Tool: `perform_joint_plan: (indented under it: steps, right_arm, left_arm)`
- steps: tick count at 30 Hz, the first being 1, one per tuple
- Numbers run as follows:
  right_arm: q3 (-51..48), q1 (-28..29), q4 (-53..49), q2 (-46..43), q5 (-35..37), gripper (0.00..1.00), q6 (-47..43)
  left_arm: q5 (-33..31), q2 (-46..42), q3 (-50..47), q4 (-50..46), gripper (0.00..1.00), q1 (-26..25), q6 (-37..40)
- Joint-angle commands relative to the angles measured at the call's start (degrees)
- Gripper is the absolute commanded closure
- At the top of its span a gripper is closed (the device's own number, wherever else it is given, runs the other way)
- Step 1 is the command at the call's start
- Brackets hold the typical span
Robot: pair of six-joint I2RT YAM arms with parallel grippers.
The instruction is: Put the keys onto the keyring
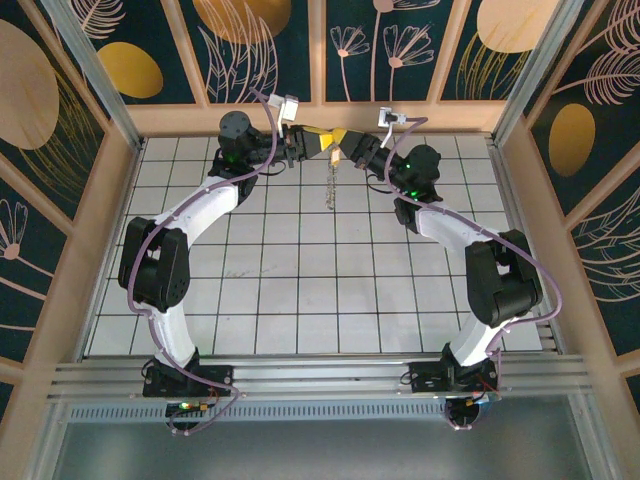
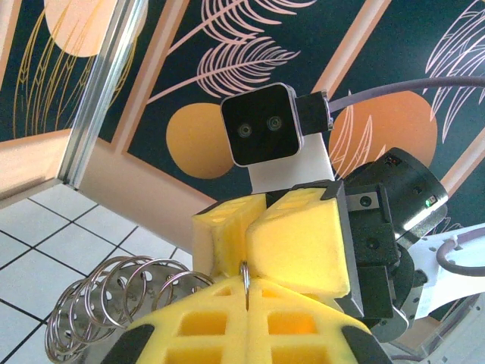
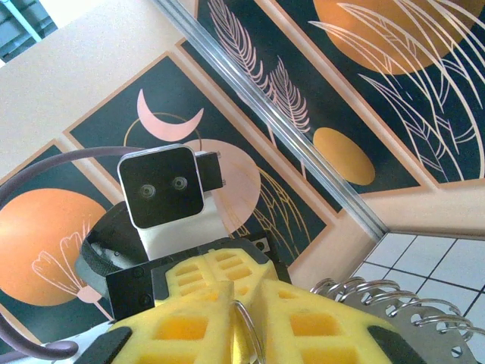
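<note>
White-tiled worktop [image 1: 300, 300] lies below; both arms meet raised at its far edge. We see the left gripper [image 2: 246, 307] clamped on a thin ring [image 2: 245, 274] of the keyring [image 1: 329, 185], whose holed metal plate of rings trails down between them. The right gripper [image 3: 244, 322] stands narrow around that ring, but we cannot tell whether it grips. We cannot make out the keys. We judge the ring needs a firm, untwisted hold.

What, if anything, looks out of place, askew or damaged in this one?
Nothing stands out. The left gripper and right gripper meet over the white tiled table, the left one pinching a thin silver metal ring, with a holed metal plate of rings trailing from it.
</note>
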Motion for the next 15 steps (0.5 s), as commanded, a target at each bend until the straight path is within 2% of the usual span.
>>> perform_joint_plan:
  steps: [1, 8, 11, 15]
  right_arm:
    - [-0.9, -0.2, 3.1, -0.6, -1.2, 0.87, -0.2]
    - [-1.9, -0.3, 3.8, -0.6, -2.0, 1.0, 0.1]
    - [-1.8, -0.3, 4.2, -0.5, -2.3, 1.0, 0.3]
    - [-1.8, -0.2, 4.6, 0.0, -3.0, 0.92, 0.6]
  left_arm:
    - [0.3, -2.2, 0.6, 2.1, 1.0, 0.0, 1.4]
    - [0.2, -2.1, 0.8, 2.0, 1.0, 0.0, 1.4]
    - [0.2, -2.0, 0.9, 2.0, 1.0, 0.0, 1.4]
    - [0.2, -2.0, 0.9, 2.1, 1.0, 0.0, 1.3]
